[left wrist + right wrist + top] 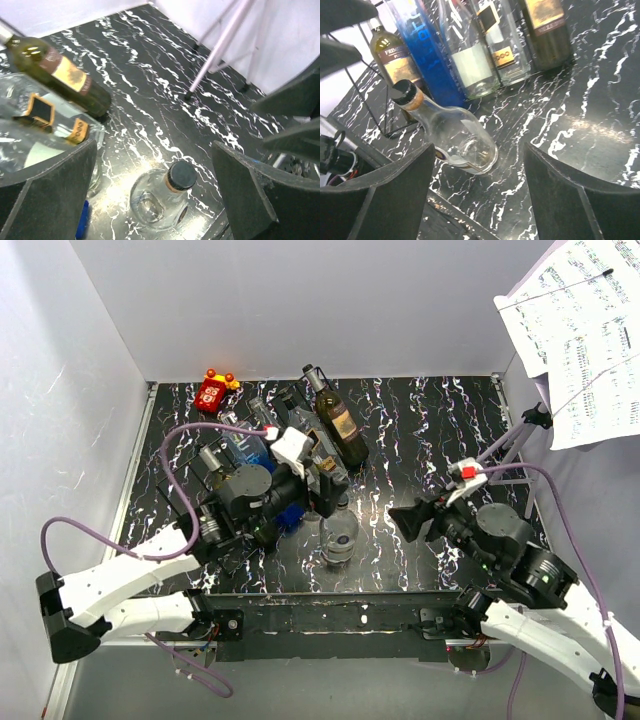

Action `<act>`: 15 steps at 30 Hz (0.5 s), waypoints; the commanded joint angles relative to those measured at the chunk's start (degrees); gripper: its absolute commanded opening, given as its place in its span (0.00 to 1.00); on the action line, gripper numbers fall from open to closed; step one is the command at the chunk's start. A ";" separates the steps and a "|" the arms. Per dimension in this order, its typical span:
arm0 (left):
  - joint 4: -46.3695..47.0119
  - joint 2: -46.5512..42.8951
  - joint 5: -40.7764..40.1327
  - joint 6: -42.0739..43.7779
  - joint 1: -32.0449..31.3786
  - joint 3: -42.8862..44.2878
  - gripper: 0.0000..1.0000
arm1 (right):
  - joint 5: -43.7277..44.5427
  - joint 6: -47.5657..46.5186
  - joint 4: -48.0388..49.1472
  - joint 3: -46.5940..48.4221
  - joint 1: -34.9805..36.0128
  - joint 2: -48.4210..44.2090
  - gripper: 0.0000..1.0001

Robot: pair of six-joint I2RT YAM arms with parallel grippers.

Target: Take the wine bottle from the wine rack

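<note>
Tabletop, black with white veining, carries all items. Wine rack, thin black wire, stands at the left side. Against the dark surface its frame is hard to trace, and the left arm hides much of it in the top view.

Bottles rest slanted in the rack, side by side: a dark bottle with a tan label, a blue bottle and clear labelled bottles. Which cells they occupy cannot be told, nor whether they hold liquid.

Wine bottle, clear glass with a black cap, is off the rack. It stands upright on the tabletop just to the right of the rack, near the front edge. It looks empty, seen straight through.

Left tool hangs directly above the wine bottle with its jaws spread wide. It holds nothing and touches nothing. Right tool faces the wine bottle from the right, well apart from it. Its jaws are also apart and hold nothing.
</note>
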 commanded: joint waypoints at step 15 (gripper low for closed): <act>-32.48 -26.18 -32.16 -14.69 11.12 -3.20 0.98 | -15.35 5.25 19.42 8.47 2.72 20.98 0.77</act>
